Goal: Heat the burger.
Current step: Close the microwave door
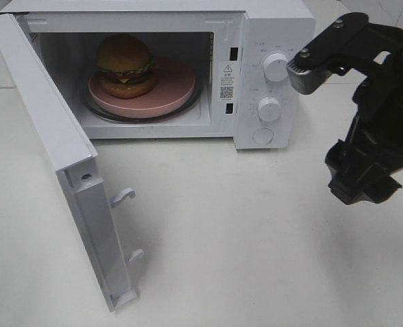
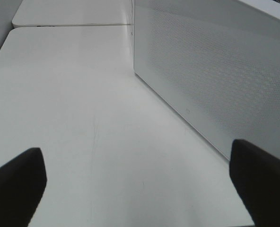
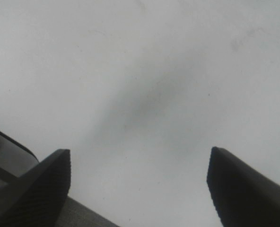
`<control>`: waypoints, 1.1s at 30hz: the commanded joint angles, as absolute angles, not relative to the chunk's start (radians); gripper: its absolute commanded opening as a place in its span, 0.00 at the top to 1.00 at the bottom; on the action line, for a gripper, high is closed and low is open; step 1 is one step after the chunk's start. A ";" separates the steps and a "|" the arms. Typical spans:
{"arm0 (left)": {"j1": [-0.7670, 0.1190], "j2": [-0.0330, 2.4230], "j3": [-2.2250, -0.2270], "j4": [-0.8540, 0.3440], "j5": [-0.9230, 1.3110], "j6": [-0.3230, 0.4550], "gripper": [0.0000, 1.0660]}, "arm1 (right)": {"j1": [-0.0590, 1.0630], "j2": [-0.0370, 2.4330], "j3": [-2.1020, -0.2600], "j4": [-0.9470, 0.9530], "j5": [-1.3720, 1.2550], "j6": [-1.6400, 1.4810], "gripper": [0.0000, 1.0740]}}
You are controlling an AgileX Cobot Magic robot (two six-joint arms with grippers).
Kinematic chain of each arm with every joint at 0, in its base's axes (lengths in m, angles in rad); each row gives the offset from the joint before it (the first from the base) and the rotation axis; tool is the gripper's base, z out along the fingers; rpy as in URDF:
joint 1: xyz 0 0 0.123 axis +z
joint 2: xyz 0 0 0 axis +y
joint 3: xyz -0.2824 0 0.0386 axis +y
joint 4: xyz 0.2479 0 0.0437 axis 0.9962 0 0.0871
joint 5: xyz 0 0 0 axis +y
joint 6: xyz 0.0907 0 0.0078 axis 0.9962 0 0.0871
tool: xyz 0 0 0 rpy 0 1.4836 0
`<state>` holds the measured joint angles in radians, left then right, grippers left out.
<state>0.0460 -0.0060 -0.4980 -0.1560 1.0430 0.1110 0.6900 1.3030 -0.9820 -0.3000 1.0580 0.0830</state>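
Closest to me are my own claws. My left claw (image 2: pixel 135 151) is spread as wide as it goes and holds nothing. It hangs low over the table (image 2: pixel 83 104), with the door (image 2: pixel 215 71) just beside one finger. My right claw (image 3: pixel 137 156) is also wide open and empty, with only bare table beneath it. In the high view it hangs off to the right, near the front of the microwave (image 1: pixel 276 27) but apart from it.

Further out, the door is swung fully open on the left, with its two latch hooks (image 1: pixel 123 196) pointing out over the table.

Deepest in, the burger (image 1: pixel 125 65) sits upright on the plate (image 1: pixel 178 88), toward its left side, and the plate rests on the glass tray (image 1: pixel 147 116) inside the oven. So loading looks finished.

I judge the burger to be light and soft, a loose stack whose bun, lettuce and cheese could slide if I pinched from the sides. The glossy bun would probably be slippery too. If it needs shifting, I would take the plate by its bare right rim, which looks stiff and would carry the burger level.

What remains, I think, is to close the door and turn a knob (image 1: pixel 276 67).
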 commanded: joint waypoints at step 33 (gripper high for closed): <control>0.041 -0.027 -0.497 -0.159 1.038 0.104 0.03 | 0.335 0.506 -0.664 -0.188 1.153 0.141 0.29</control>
<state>0.0460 -0.0060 -0.4980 -0.1560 1.0430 0.1110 0.3600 0.5510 -0.6830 -0.1920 1.1570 0.1370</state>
